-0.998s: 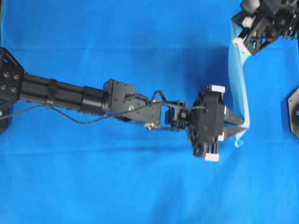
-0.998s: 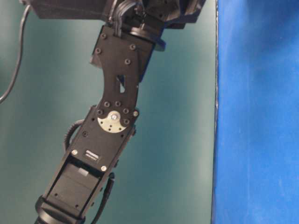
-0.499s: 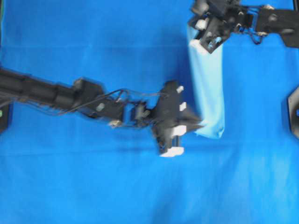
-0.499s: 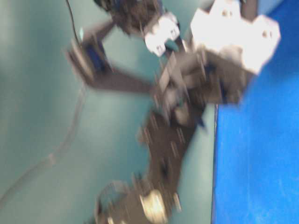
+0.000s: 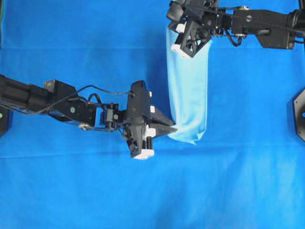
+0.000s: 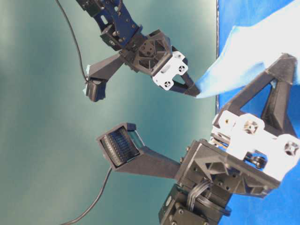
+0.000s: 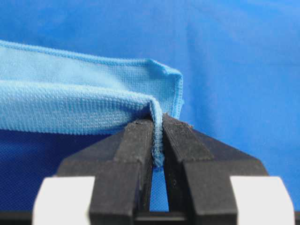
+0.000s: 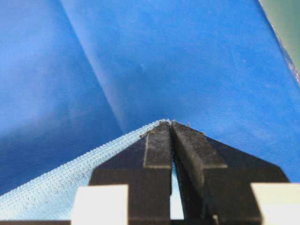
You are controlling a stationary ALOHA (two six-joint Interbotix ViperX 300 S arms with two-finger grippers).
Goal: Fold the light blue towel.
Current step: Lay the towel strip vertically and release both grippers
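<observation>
The light blue towel [image 5: 188, 90] hangs as a long narrow strip held up between my two grippers above the dark blue table cloth [image 5: 71, 191]. My left gripper [image 5: 174, 129] is shut on the strip's near lower corner. In the left wrist view the hem of the towel [image 7: 70, 103] is pinched between the left gripper's [image 7: 158, 124] black pads. My right gripper [image 5: 171, 37] is shut on the far top corner. The right wrist view shows the right gripper [image 8: 167, 124] clamped on the edge of the towel [image 8: 47, 192]. At table level the towel [image 6: 253, 47] is stretched taut.
The table cloth has a few soft creases [image 8: 93, 70]. A black arm base [image 5: 299, 114] stands at the right edge and another [image 5: 4, 119] at the left edge. The table's edge [image 6: 217, 140] meets a teal wall.
Both grippers have carried the towel well to the left across the table. The strip now shows its broad face instead of its thin edge.
</observation>
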